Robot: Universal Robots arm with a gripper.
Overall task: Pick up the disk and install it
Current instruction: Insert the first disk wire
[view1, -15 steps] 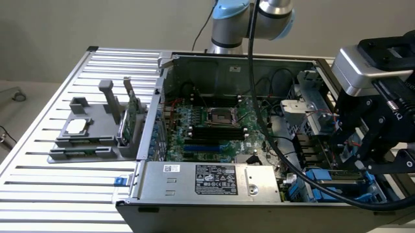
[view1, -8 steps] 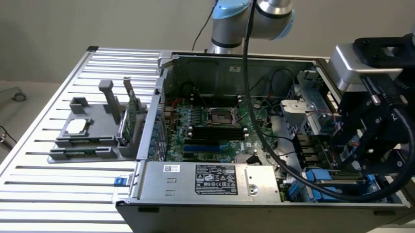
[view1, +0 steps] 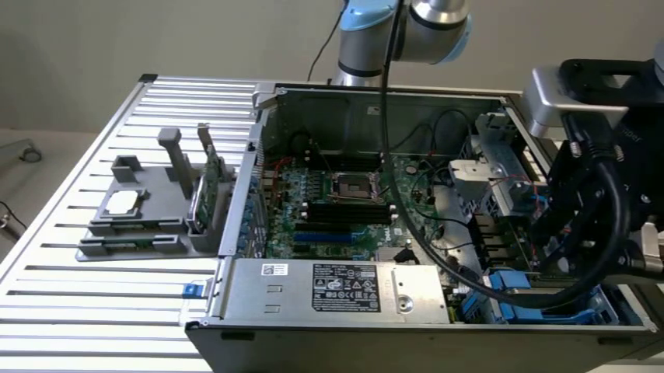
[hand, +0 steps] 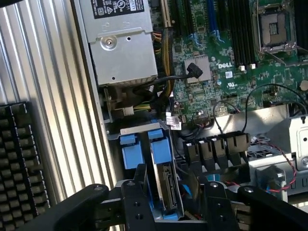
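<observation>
I see the blue-framed grey disk on edge, connector end toward the gripper; can't tell its grip.

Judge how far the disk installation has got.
Done: the disk is off the table and stands edge-on in the blue drive bay. In hand: the gripper straddles it. Left: clearing the gripper away; whether the disk is fully seated cannot be told.

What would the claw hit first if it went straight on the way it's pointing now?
Most likely the disk, standing on edge in its blue carrier directly ahead of the claw; how close they are is unclear.
</observation>
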